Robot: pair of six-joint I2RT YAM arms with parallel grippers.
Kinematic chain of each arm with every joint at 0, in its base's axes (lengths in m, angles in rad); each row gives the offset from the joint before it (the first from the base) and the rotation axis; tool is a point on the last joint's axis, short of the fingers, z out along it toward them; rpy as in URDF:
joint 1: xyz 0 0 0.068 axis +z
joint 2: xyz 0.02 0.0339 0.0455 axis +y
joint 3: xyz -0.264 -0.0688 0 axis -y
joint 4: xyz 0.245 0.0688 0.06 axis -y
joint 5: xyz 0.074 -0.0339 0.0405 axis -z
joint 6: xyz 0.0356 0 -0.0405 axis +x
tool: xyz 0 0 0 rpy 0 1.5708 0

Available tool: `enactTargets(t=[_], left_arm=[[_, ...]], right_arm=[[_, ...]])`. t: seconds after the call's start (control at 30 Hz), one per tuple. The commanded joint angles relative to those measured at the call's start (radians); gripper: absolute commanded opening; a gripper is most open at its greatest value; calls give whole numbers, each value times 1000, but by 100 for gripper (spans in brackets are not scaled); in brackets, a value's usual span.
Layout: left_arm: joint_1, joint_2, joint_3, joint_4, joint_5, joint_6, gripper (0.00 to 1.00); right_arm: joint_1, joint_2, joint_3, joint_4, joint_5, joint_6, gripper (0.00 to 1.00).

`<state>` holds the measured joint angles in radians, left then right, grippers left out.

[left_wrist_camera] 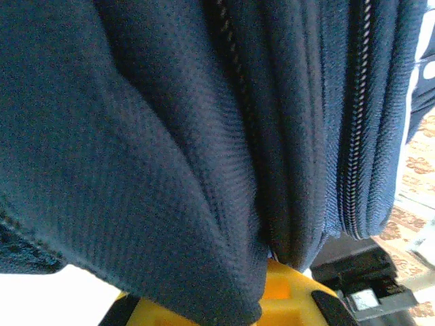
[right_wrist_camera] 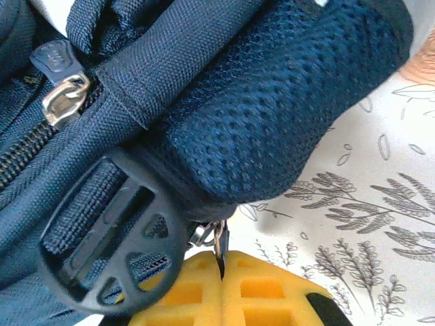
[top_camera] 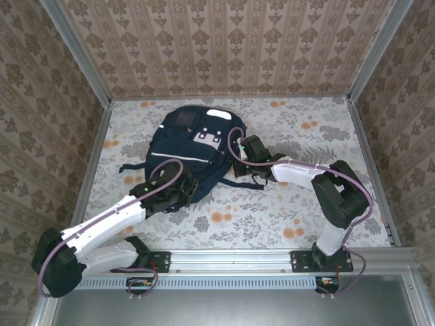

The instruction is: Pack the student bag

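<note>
Top external: we see the bag [top_camera: 187,146] lying flat on the tabletop [top_camera: 285,217], in the upper middle of the frame, with its grey-white patches toward the top. The left hand [top_camera: 175,195] sits at the bag's lower edge, just left of centre. The right hand [top_camera: 247,150] is against the bag's right side, near centre frame.

In the left wrist view, navy fabric hangs close to the lens, and two zips run from top to bottom through the middle and right of the frame. A fold of the fabric drops to the bottom centre and goes down between the yellow pads [left_wrist_camera: 292,302]. We read the left hand as closed tight on that fold.

In the right wrist view, the right hand's pads meet at the bottom centre with a small silver zip pull [right_wrist_camera: 219,241] pinched between them. A black buckle [right_wrist_camera: 163,224] lies just to its left, and a second slider [right_wrist_camera: 64,95] sits at the upper left.
</note>
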<state>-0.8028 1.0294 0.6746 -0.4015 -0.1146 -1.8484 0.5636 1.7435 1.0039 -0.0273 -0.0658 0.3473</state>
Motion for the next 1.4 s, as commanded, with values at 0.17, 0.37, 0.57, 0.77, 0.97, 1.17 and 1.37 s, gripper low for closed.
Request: enactTargets(t=[0.17,0.37,0.57,0.77,0.97,1.17,1.37], left_arm=[[37,7,-12,-15,-18,16,0],[24,232,229,17,67,261,0],[-38,469,446,60,146,344,0],[-73,646,627,78,245,407,10],[-76,700,734,28,304,495,62],[-33,625,754,-84,240,650,81],[149,495,664,-163,242,824,88]], right_arm=[[-117,52,75,-59,187,15,0],[-162,22,105,-84,199,-8,0],[-221,67,217,-145,146,-23,0],[-236,78,270,-163,110,-22,19],[-244,-19,236,-195,130,6,55],[-256,-216,130,-221,163,17,99],[-271,-468,2,-238,221,0,100]])
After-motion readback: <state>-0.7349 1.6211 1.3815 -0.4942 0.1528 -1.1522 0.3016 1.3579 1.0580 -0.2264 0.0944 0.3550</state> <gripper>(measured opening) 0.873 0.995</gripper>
